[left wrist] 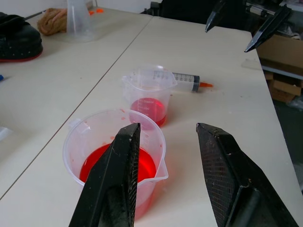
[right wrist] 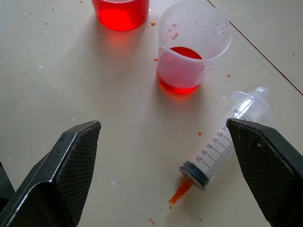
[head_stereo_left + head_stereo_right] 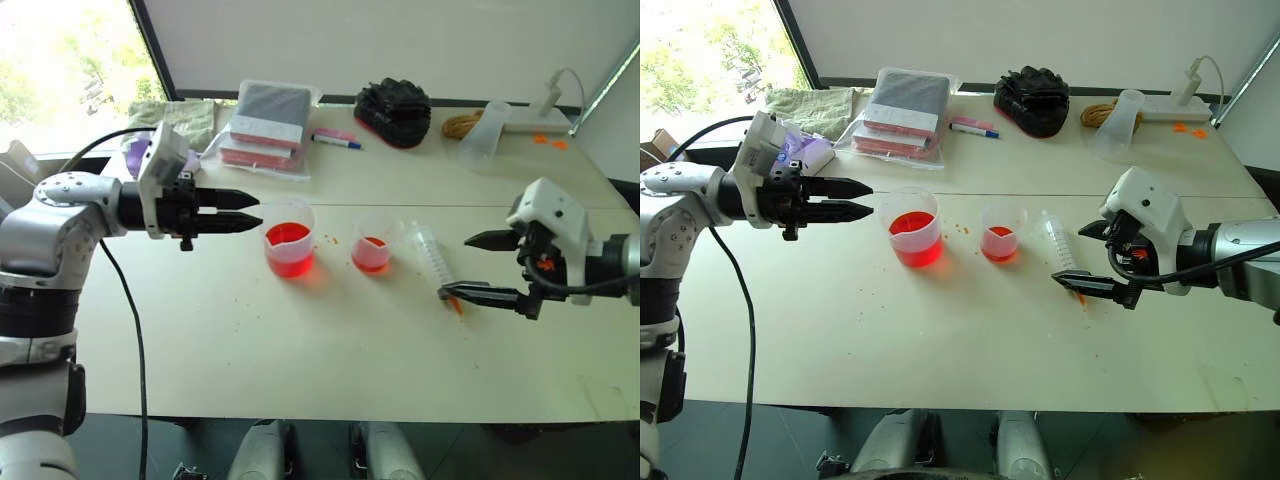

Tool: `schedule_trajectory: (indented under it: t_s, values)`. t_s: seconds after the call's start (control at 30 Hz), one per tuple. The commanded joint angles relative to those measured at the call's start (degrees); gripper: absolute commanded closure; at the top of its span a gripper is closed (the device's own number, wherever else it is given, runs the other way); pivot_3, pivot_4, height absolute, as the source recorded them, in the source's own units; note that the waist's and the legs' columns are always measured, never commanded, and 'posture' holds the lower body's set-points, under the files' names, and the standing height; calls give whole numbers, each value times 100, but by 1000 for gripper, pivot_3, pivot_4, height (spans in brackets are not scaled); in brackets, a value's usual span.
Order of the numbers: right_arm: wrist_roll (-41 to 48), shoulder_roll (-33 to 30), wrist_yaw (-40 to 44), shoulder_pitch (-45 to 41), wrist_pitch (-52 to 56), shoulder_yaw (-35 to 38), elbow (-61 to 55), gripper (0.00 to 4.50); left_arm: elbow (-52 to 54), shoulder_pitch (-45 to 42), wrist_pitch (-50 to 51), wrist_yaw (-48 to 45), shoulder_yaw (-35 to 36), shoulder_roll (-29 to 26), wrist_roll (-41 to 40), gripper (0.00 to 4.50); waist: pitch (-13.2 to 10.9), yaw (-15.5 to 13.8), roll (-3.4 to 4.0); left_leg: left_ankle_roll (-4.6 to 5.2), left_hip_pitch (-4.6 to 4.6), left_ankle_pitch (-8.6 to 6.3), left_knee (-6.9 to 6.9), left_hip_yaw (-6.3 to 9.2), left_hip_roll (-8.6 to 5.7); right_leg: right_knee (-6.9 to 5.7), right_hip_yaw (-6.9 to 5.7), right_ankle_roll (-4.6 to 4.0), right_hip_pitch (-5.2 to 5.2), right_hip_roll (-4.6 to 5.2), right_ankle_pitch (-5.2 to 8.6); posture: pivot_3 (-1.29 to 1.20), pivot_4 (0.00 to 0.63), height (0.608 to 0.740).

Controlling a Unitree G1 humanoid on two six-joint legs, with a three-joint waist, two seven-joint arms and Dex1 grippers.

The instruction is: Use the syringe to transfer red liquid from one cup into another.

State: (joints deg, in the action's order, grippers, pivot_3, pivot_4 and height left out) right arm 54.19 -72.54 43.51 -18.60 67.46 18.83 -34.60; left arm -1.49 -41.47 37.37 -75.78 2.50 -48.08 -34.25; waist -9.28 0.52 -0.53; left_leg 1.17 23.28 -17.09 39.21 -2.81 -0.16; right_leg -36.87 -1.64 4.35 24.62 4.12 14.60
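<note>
I've got both claws up over the counter [image 3: 300, 340], neither holding anything.

Left claw [image 3: 248, 214]: fingers part-open, a clear gap between them, pointing right toward the larger cup [image 3: 290, 248]. It hovers just left of the cup's rim; I can't tell from the head cam whether the tips touch it. In the left wrist cam one finger [image 1: 116, 179] covers part of the cup's near wall, but the pouring lip is plainly visible.

Right claw [image 3: 476, 265]: spread wide, fingers well apart. It sits over the syringe [image 3: 436, 258]. Lower finger [image 3: 485, 294] overlaps the orange tip in the head cam, but the tip is mostly visible there. Right wrist cam shows the syringe lying flat on the counter between the two fingers, not gripped; one finger [image 2: 267, 165] hides part of the barrel side. Plunger end is hard to read, looks pushed in.

Larger cup holds red liquid [image 3: 288, 236], roughly a third full. Smaller cup [image 3: 373, 244] stands just right of it, apart, with a shallow red layer at the bottom. Syringe lies right of the smaller cup, tip toward the near edge, plunger end toward the far side.

Small orange specks dot the counter around the cups.

Far side: frosted beaker [image 3: 485, 133], black bundle [image 3: 394, 110], marker pen [image 3: 335, 141], stacked packets [image 3: 268, 125]. Far-right white item is a power strip with a plug in it.
</note>
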Motion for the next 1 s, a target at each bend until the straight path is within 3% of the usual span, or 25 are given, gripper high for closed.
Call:
schedule_trajectory:
  t_s: [0.03, 0.13, 0.3, 0.43, 0.6, 0.77, 1.0]
  values:
    - [-24, -134, -79, -213, 104, 11, 90, 53, 159, -159, -3, 47, 53, -8, -30, 2564, 0, 1, 0, 0, 0, 0, 0, 0, 0, 0, 0, 0, 0, 0, 0, 0, 150, 740]
    - [-322, -211, -338, -377, 137, -241, 124, 53, 183, -153, -3, 69, 48, 12, -46, 2564, 0, 4, 0, 0, 0, 0, 0, 0, 0, 0, 0, 0, 0, -1, 0, 0, 150, 740]
    - [-266, 500, -978, -1976, 1124, -1095, 933, 53, 58, -269, -110, 37, -17, 84, 19, 2564, 0, 27, -1, 0, -1, 0, 4, -1, 0, -4, 1, 0, 0, -1, 0, 0, 150, 740]
    - [-277, 1460, -1418, -3617, 2431, -2002, 2136, 53, -19, -327, -202, 53, -71, 167, 62, 2564, 1, 34, 4, -1, -3, 1, 4, -5, 1, -15, 6, -1, 7, -2, 0, 0, 150, 740]
    - [40, 1705, -2363, -4703, 2504, -3479, 4464, 53, 22, -284, -226, 109, -55, 240, 72, 2564, 1, -19, 2, -1, 13, 1, 3, -5, -7, -10, 2, -2, 20, 6, 1, 0, 150, 740]
    - [114, 2170, -3210, -5423, 2504, -4357, 6305, 53, 169, -138, -206, 214, 33, 238, 38, 2564, 1, 30, 2, 2, 16, -1, 2, -17, -15, -8, 2, -1, 24, 17, 0, 0, 150, 740]
    - [297, 2785, -3699, -5693, 2504, -4636, 7000, 53, 506, 161, -105, 442, 219, 161, -70, 2564, 1, 55, 3, 4, 14, -1, 0, -16, -11, -19, 1, 1, 27, 11, -1, 0, 150, 740]
